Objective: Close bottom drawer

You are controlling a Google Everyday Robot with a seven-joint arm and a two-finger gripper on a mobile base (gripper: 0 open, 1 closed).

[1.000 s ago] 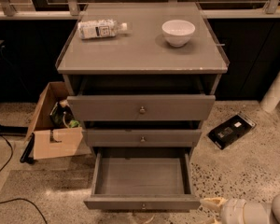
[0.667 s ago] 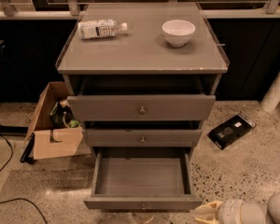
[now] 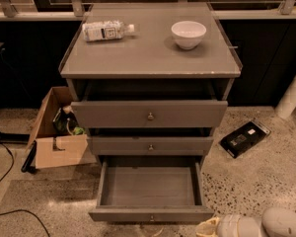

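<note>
The bottom drawer (image 3: 150, 186) of the grey cabinet stands pulled far out, its plain grey box interior empty. Its low front panel (image 3: 151, 215) runs along the bottom of the view, with a small round knob (image 3: 151, 218) at its middle. My gripper (image 3: 207, 228) comes in from the lower right on a white arm and sits at the right end of that front panel, close to its corner. The middle drawer (image 3: 150, 145) and the top drawer (image 3: 149, 114) above stand slightly out.
A plastic bottle (image 3: 107, 30) lies on the cabinet top (image 3: 148, 58) beside a white bowl (image 3: 188, 34). An open cardboard box (image 3: 56, 132) stands on the floor at left, a black cable (image 3: 5, 181) beside it. A black flat object (image 3: 244, 138) lies on the floor at right.
My gripper has moved mostly down, and a little left toward the right end of the bottom drawer's front. The drawer itself has not visibly moved.
</note>
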